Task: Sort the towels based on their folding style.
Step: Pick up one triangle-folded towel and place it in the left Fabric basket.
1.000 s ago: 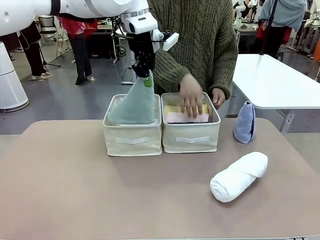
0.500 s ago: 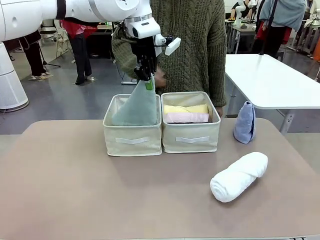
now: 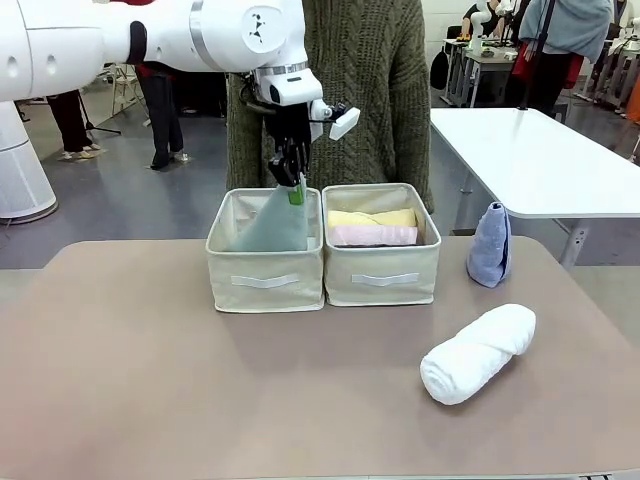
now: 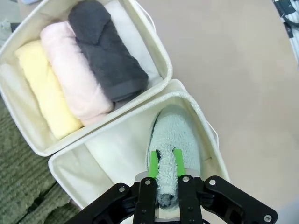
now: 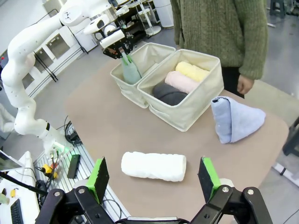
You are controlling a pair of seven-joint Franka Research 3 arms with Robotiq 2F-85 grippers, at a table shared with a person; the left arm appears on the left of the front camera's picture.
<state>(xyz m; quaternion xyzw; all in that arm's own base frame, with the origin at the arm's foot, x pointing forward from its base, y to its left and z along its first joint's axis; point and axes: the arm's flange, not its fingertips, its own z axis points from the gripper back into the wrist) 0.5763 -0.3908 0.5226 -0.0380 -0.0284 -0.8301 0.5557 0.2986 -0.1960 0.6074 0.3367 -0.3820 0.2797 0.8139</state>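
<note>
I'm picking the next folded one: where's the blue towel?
In the front view, the blue towel stands on the right side, just right of the right bin and beyond the white roll.

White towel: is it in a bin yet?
No, the white towel lies rolled on the bare table, apart from the nearest bin.

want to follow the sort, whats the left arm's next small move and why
Probably open the left hand and release: it is shut on the tip of the mint green towel, whose wide base is already down inside the left bin, beside the right bin holding the rolled towels. Lowering slightly first may keep it from toppling.
</note>
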